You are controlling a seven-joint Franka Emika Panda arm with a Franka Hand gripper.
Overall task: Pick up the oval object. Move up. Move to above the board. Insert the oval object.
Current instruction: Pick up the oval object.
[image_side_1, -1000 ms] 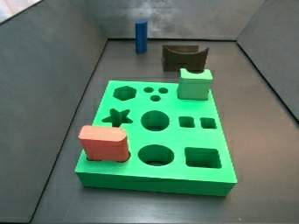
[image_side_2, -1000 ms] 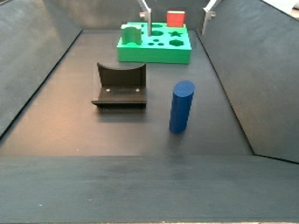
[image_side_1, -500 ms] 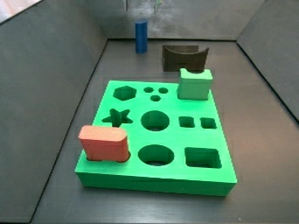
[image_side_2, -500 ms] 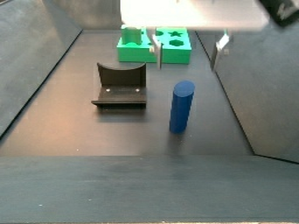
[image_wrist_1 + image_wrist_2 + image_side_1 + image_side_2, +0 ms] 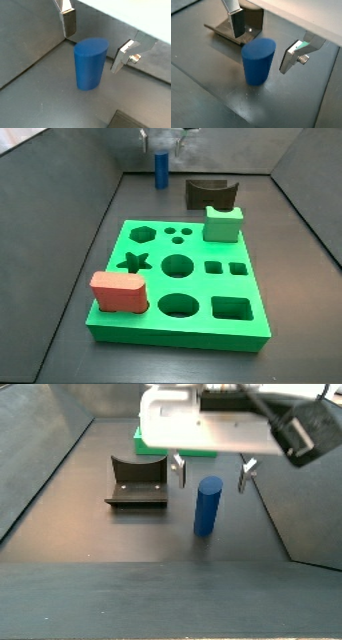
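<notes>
The oval object is a tall blue peg (image 5: 207, 506) standing upright on the dark floor; it also shows at the far end in a side view (image 5: 160, 168). My gripper (image 5: 210, 474) is open just above it, one finger on each side of its top, not touching. Both wrist views show the peg (image 5: 90, 65) (image 5: 258, 62) between the silver fingers (image 5: 69, 22) (image 5: 293, 55), with gaps on both sides. The green board (image 5: 181, 278) lies flat with its cut-out holes; in the side view from behind the peg the gripper body hides most of it.
A green cube (image 5: 223, 224) and a red rounded block (image 5: 118, 291) stand on the board. The dark fixture (image 5: 138, 481) stands next to the peg and shows as a U-shaped block (image 5: 210, 194) and in a wrist view (image 5: 252, 27). Grey walls enclose the floor.
My gripper has come into view and moved down over the blue peg, its open fingers now on either side of the peg's top. The peg and the other pieces have not moved.
</notes>
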